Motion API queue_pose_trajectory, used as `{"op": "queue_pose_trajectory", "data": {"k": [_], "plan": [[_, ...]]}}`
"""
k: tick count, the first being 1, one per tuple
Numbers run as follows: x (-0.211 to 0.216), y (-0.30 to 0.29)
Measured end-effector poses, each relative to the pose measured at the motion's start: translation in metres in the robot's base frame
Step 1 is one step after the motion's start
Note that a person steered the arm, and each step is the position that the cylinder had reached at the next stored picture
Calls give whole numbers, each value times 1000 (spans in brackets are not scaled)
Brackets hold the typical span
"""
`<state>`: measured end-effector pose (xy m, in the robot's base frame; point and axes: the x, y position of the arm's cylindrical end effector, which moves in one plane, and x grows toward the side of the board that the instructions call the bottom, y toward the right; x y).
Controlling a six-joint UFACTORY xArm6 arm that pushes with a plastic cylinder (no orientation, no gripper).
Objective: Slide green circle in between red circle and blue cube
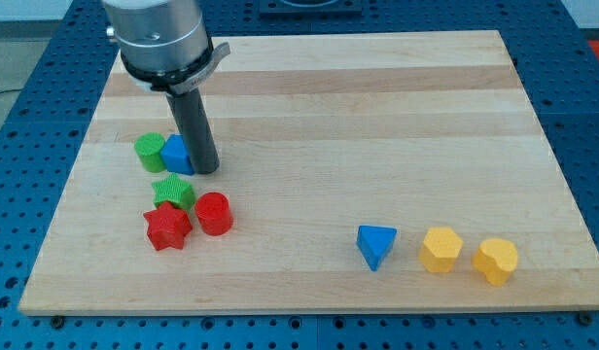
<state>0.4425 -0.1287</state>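
The green circle (150, 153) stands on the wooden board at the view's left, touching the left side of the blue cube (175, 155). The red circle (213, 214) lies below them, next to a green star (172, 192) and a red star (167, 227). My tip (204, 170) rests on the board right against the blue cube's right side, partly hiding it. The tip is on the far side of the cube from the green circle and above the red circle.
A blue triangle (376, 244), a yellow hexagon (440, 250) and a yellow heart (496, 260) lie in a row at the view's lower right. The wooden board (377, 117) sits on a blue perforated table.
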Motion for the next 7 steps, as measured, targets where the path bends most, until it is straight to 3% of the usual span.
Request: {"op": "queue_pose_trajectory", "data": {"k": [4,6,7], "plan": [[-28,2],[-73,-79],[-35,-101]]}}
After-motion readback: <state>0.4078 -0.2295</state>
